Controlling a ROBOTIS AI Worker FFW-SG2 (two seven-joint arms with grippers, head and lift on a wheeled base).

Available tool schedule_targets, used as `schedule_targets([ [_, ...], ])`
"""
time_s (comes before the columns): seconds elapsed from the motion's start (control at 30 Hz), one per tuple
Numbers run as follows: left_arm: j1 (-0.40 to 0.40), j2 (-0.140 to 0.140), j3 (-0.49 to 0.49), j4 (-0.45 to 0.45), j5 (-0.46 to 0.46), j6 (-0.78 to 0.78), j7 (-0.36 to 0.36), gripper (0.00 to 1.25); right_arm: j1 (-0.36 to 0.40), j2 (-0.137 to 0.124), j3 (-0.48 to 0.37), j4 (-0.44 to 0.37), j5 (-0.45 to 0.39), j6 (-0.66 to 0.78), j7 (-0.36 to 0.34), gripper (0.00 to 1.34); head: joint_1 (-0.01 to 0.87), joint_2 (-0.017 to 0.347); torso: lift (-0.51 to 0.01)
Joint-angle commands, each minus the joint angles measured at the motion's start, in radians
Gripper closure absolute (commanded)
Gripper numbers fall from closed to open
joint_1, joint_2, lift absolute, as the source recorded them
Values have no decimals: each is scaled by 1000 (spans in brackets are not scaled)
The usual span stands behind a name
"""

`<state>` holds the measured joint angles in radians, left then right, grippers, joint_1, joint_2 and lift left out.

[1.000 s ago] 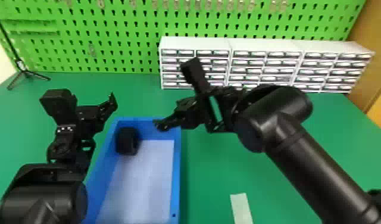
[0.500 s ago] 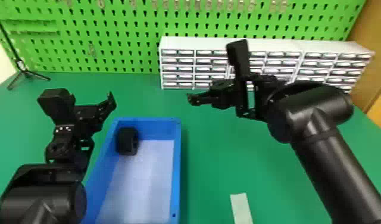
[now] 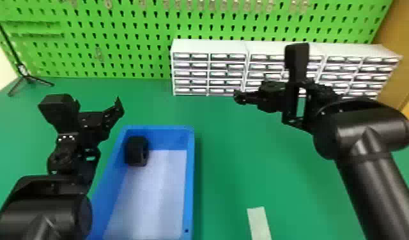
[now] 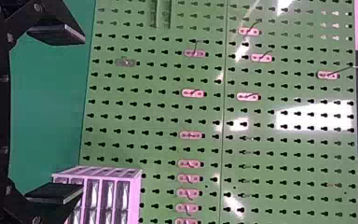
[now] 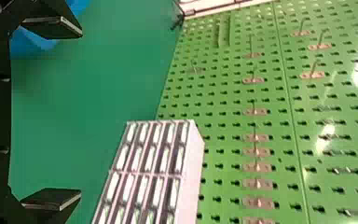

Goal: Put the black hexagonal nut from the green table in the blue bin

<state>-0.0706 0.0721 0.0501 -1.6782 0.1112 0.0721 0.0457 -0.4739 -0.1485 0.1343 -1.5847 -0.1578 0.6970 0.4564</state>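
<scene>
The right tool had drawn away from the far right corner of the blue bin, swinging right and a little farther out over the surface, until the head view showed it in front of the white drawer units. Its two fingers stood spread, with nothing between them, so it had released whatever it might have carried. The black hexagonal nut had not shifted in that time: it lay inside the bin, tucked into the far left corner. The left tool, also spread and empty, had barely moved, and was held just left of the bin's far end.

For the task, this meant the placing looked done. The nut was where it was wanted, and the arm that had been close by was leaving without it. What remained, as far as could be judged, was only to bring that arm to rest without knocking the bin's rim.

The nut looked chunky and dull black, thick for its width, dark against the pale floor of the bin. It seemed to stand on its edge, with what looked like the opening turned toward the right and a slightly lighter line along that side. It sat close to the left and far walls; whether it touched either one could not be told, nor could its six flats be counted.
</scene>
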Motion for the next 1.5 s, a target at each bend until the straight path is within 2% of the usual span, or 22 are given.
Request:
schedule_targets([
  [0.0,0,0,-3,-2,2,2,-1,162,34,4,-53,-8,9,-39,-27,101,686,28,-96],
  [0.37,0,0,-4,-3,2,6,0,162,107,18,-96,-8,12,-149,-120,99,686,28,-96],
  [0.63,-2,0,-9,-3,2,9,0,162,173,50,-99,-9,38,-289,-217,99,686,28,-96],
  [0.9,-3,0,-16,-2,-1,14,-1,160,233,86,-110,-3,115,-409,-278,99,686,28,-96],
  [1.47,-2,0,-39,18,4,14,-1,160,301,106,-125,34,101,-610,-366,99,686,28,-96],
])
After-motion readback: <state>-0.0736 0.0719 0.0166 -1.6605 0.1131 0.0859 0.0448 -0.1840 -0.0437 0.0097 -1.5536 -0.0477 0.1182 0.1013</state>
